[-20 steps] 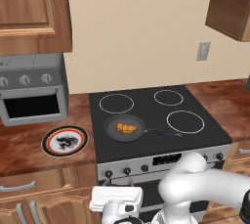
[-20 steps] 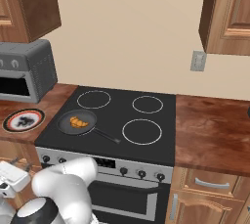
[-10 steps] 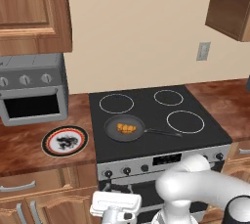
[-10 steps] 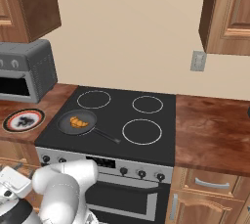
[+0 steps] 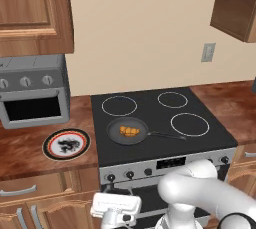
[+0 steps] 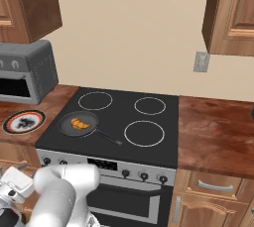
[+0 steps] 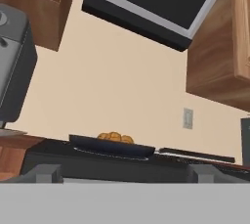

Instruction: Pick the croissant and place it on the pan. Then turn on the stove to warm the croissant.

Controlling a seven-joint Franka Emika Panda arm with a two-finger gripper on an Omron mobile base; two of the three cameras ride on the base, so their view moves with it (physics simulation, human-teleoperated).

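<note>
Croissant (image 7: 115,137) sits half hidden behind the pan (image 7: 111,146) rim.

left base view: you look down from behind-left at the stove (image 5: 165,123).
right base view: same stove, from behind-right.
hand view: low, near, level with the pan (image 7: 111,145) at 12 o'clock.

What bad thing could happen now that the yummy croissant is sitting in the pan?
The open gripper hangs low in front of the stove, near its knobs. Several knobs sit close together, so it might turn the wrong one and heat a bare burner instead of the pan. The pan's long handle sticks out, so a bump could shift the croissant.
</note>
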